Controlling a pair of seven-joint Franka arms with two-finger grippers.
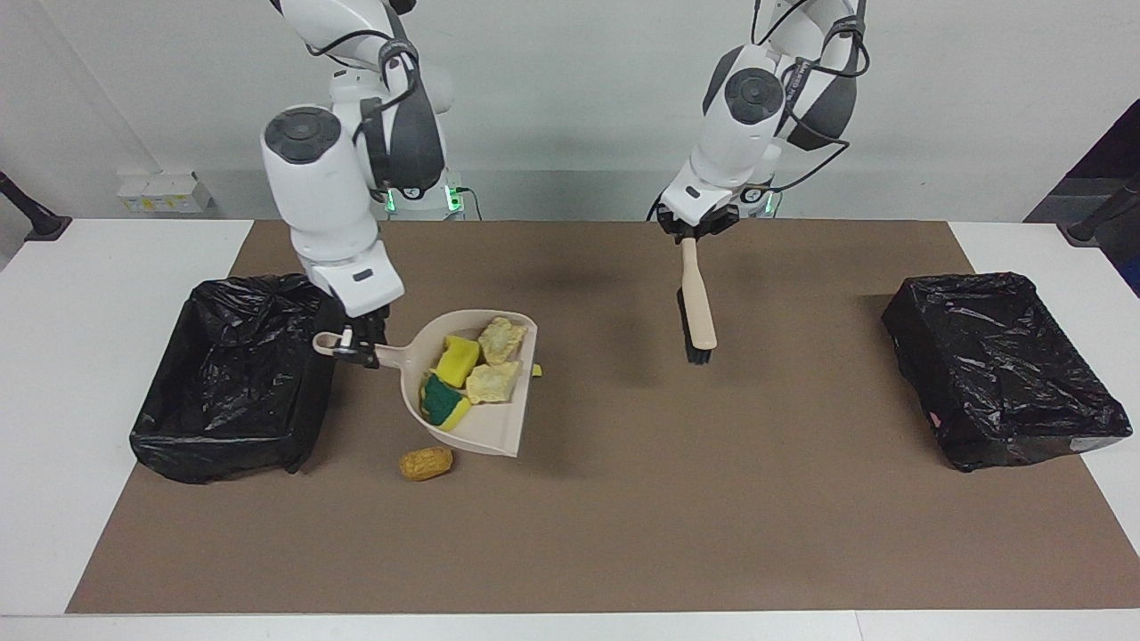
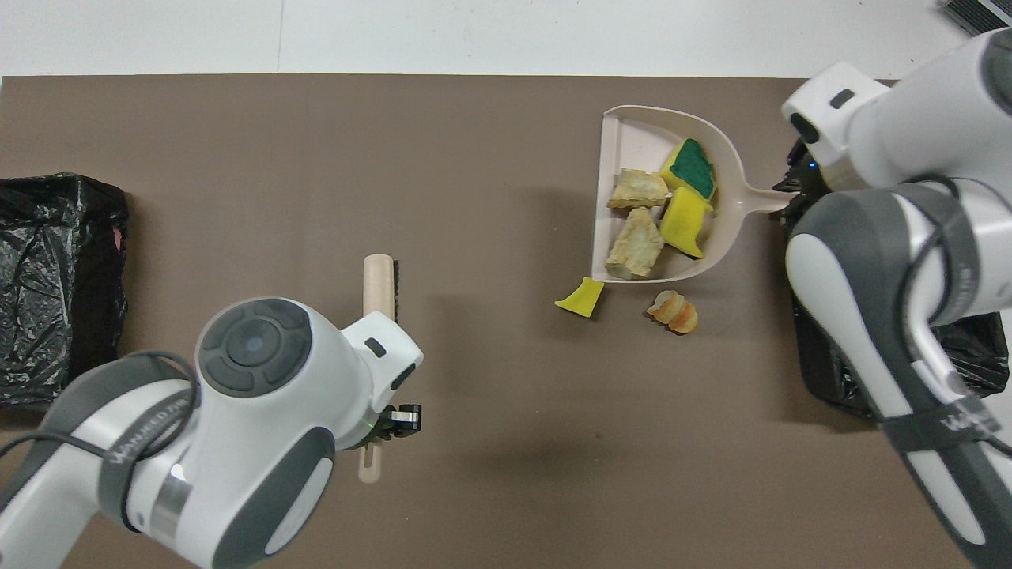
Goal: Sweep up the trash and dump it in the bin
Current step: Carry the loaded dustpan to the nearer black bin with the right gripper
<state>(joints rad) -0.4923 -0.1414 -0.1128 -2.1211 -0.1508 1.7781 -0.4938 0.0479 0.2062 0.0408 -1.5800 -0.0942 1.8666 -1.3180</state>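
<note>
My right gripper [image 1: 361, 344] [image 2: 791, 201] is shut on the handle of the beige dustpan [image 1: 490, 436] [image 2: 632, 134], which hangs tilted over the mat beside the bin [image 1: 236, 374] at the right arm's end. Several pieces of trash lie in the pan: yellow-green sponge chunks [image 1: 457, 361] [image 2: 684, 225] and tan lumps [image 1: 501, 338] [image 2: 636, 245]. On the mat lie a brown bread lump [image 1: 426, 463], a yellow sponge scrap [image 2: 581, 299] and a croissant piece [image 2: 674, 310]. My left gripper [image 1: 690, 236] [image 2: 379, 427] is shut on the brush [image 1: 699, 307] [image 2: 379, 280], raised over the mat.
A second black-bagged bin [image 1: 1002, 365] [image 2: 55, 284] stands at the left arm's end of the table. The brown mat [image 1: 712, 499] covers most of the white table. The right arm covers much of its bin in the overhead view.
</note>
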